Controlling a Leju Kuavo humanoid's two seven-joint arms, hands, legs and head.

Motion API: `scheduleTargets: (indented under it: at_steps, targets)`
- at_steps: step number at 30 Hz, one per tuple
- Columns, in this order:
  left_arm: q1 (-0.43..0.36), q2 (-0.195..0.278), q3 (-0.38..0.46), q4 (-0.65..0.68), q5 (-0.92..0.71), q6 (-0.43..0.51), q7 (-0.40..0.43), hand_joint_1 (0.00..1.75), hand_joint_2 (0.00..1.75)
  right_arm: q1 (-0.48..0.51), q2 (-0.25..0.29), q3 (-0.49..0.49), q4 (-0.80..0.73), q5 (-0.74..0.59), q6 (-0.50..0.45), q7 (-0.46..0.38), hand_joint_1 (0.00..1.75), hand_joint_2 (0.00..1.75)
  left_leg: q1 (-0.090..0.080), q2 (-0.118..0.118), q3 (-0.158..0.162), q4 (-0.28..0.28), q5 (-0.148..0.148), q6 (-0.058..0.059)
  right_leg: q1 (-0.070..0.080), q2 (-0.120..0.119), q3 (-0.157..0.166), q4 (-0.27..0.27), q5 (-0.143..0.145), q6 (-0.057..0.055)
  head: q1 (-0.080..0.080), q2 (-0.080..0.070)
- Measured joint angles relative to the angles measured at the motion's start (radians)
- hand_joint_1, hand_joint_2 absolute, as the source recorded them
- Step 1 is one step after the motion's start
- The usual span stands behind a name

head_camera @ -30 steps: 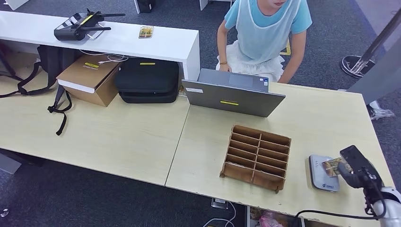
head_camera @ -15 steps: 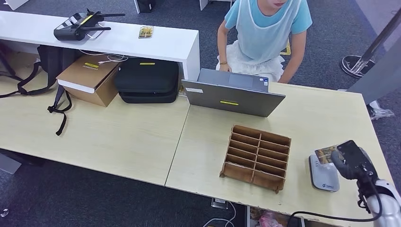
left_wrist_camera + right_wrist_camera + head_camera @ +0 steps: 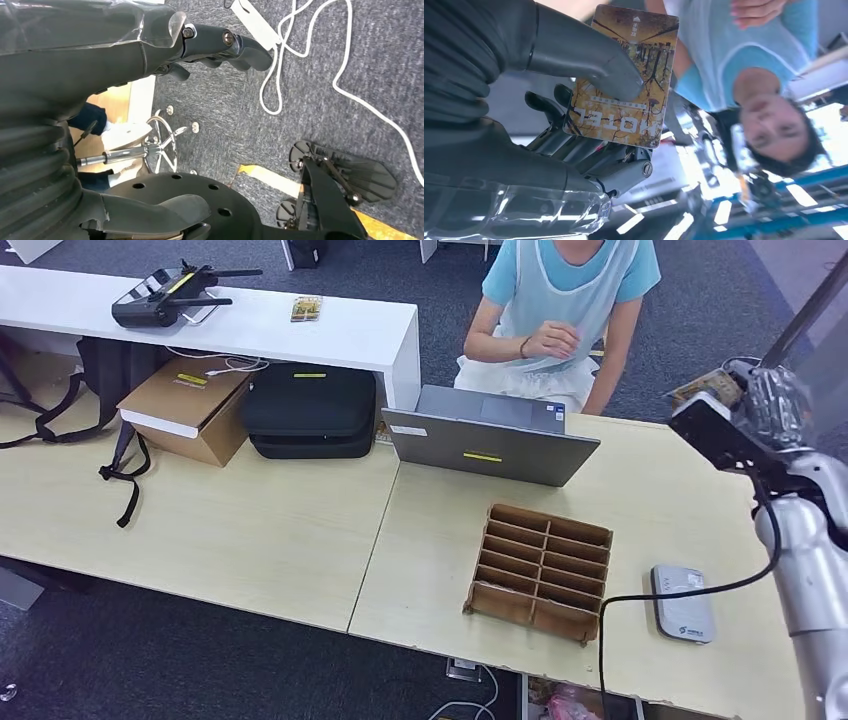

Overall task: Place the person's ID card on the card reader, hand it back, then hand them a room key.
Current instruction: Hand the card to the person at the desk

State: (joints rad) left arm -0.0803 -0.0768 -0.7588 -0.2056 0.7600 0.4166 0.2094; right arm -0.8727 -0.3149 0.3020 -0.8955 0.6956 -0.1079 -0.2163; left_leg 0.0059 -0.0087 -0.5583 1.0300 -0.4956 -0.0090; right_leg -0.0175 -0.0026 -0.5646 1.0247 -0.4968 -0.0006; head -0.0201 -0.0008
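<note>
The right arm (image 3: 808,570) was clad in smooth silver tubing, and a black cable (image 3: 680,592) was looped from it toward the 7 o'clock side. The right hand (image 3: 735,415) was built of black segments under a clear glossy plastic wrap. In the right wrist view a grey ribbed cover (image 3: 454,60) was seen, with a thick matte grey thumb (image 3: 579,52) and darker fingers (image 3: 589,155) pinned by a round silver screw (image 3: 647,169). The left hand (image 3: 150,40) was made the same way: dark ribbed cover, clear wrap, black fingers (image 3: 235,47) with two silver screws.
</note>
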Motion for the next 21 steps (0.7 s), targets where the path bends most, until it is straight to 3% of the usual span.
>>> scheduleTargets:
  at_steps: [10, 17, 19, 21]
  targets:
    - [-0.017, -0.003, -0.016, 0.0, -0.017, 0.0, 0.0, 0.0, 1.75, -0.236, 0.161, 0.301, 0.212, 0.328, -0.16, 0.081, 1.75, 1.75, 0.002, -0.001, -0.001, 0.0, 0.001, -0.001, 0.002, -0.001, 0.0, 0.0, 0.0, 0.0, 0.0, 0.0]
    - [-0.03, -0.008, -0.023, 0.0, -0.024, 0.0, 0.0, 0.0, 1.75, -0.288, 0.233, 0.395, 0.332, 0.389, -0.186, 0.106, 1.75, 1.75, 0.002, -0.001, -0.001, 0.0, 0.001, -0.001, 0.002, -0.001, 0.0, 0.0, 0.001, 0.0, 0.0, 0.0]
    - [-0.031, -0.009, -0.023, 0.0, -0.023, 0.0, 0.0, 0.0, 1.75, -0.295, 0.247, 0.405, 0.355, 0.389, -0.192, 0.103, 1.53, 1.75, 0.002, -0.001, -0.001, 0.0, 0.001, -0.001, 0.002, -0.001, 0.0, 0.0, 0.001, 0.0, 0.0, 0.0]
    - [-0.03, -0.009, -0.023, 0.0, -0.022, 0.0, 0.0, 0.0, 1.75, -0.3, 0.258, 0.412, 0.373, 0.385, -0.195, 0.1, 0.65, 1.75, 0.002, -0.001, -0.001, 0.0, 0.001, -0.001, 0.002, -0.001, 0.0, 0.0, 0.001, 0.0, 0.0, 0.0]
